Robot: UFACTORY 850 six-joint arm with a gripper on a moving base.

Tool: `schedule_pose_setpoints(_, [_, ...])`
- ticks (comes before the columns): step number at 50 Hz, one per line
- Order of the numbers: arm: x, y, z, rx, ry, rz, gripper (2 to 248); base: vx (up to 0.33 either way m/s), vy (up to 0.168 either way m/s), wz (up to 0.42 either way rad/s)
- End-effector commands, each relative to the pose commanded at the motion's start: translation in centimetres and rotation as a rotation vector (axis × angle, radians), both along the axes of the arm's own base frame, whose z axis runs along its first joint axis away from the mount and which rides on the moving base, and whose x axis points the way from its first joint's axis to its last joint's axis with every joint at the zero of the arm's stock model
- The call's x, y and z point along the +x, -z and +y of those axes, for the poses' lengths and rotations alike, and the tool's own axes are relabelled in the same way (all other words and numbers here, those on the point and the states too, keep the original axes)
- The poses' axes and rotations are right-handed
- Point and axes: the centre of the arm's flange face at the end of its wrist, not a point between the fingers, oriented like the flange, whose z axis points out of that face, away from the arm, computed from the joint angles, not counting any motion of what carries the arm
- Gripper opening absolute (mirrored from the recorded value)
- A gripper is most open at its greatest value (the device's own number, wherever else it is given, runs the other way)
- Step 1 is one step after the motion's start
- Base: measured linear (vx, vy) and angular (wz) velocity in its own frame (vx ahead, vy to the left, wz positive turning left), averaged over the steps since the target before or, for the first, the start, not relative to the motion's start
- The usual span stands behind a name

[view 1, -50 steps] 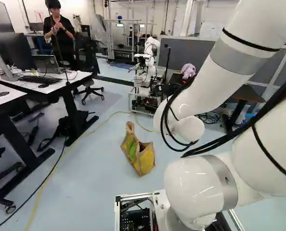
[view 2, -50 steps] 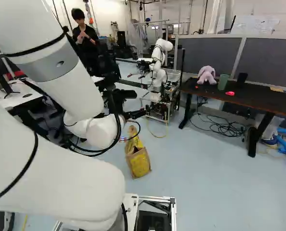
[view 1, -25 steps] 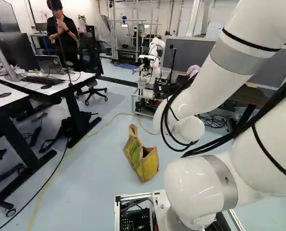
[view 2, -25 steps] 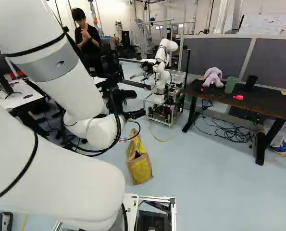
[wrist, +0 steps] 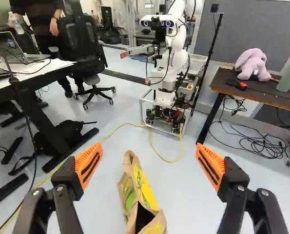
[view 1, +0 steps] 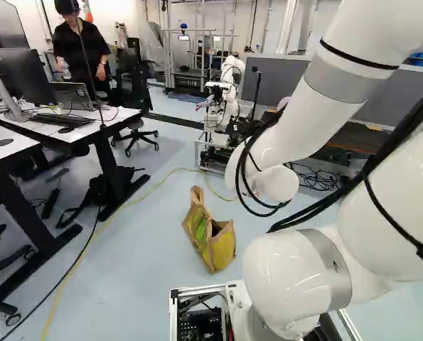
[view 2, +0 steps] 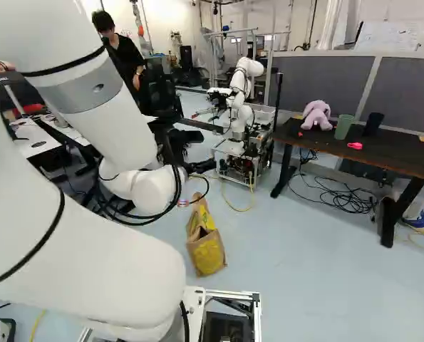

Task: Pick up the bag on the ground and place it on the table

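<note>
In the wrist view my gripper [wrist: 149,163] stands open, its orange pads far apart with nothing gripped. Below and between the fingers, the brown paper bag [wrist: 157,217] with yellow and green patches sits on the floor, its top open. The left base view shows the same bag [view 1: 218,245] ahead of the base; the right base view has it [view 2: 207,253] just beyond my arm. My arm hides most or all of the gripper in both base views. A dark-topped table [view 2: 383,151] stands at the right of the right base view.
On the dark table are a pink plush [view 2: 316,114], a green cup [view 2: 343,127] and a dark cup [view 2: 373,123]. Another robot [view 2: 240,132] stands beyond the bag. White desks [view 1: 47,121] stand at left. A yellow cable [view 1: 151,190] crosses the floor; black cables [view 2: 343,196] lie under the table.
The base has moved, shifting the whole scene mostly in the earlier half second. Lately my arm's upper links have shifted slightly. The bag stays put on the floor.
</note>
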Motion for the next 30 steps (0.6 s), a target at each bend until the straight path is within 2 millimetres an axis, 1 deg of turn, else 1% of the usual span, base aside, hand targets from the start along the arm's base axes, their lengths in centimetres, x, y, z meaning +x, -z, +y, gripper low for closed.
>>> schedule_pose_setpoints(13, [2.4,0.2,0.0,0.0,0.0,0.045,247,0.0,0.0,0.0])
schedule_pose_setpoints(30, [6.2,1.9,0.0,0.0,0.0,0.139,247,0.0,0.0,0.0])
